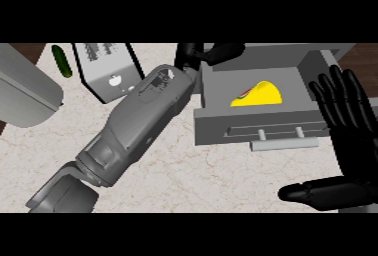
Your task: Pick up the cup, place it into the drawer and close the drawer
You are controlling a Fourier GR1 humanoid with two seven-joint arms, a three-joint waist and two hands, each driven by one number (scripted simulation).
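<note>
Left hand [198,53] above open drawer [258,127] holding cup [258,95]

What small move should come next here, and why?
Probably draw the left hand back from the drawer's far-left corner, then push the front shut. The yellow cup already lies inside, the drawer stands open, and the right hand rests open beside its handle.

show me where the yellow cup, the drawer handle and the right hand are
yellow cup [260,95], head view, on its yellow side, lying inside the open drawer
drawer handle [284,144], head view, on the middle of the grey bar
right hand [347,145], head view, on the palm, fingers straight and pointing up
</note>
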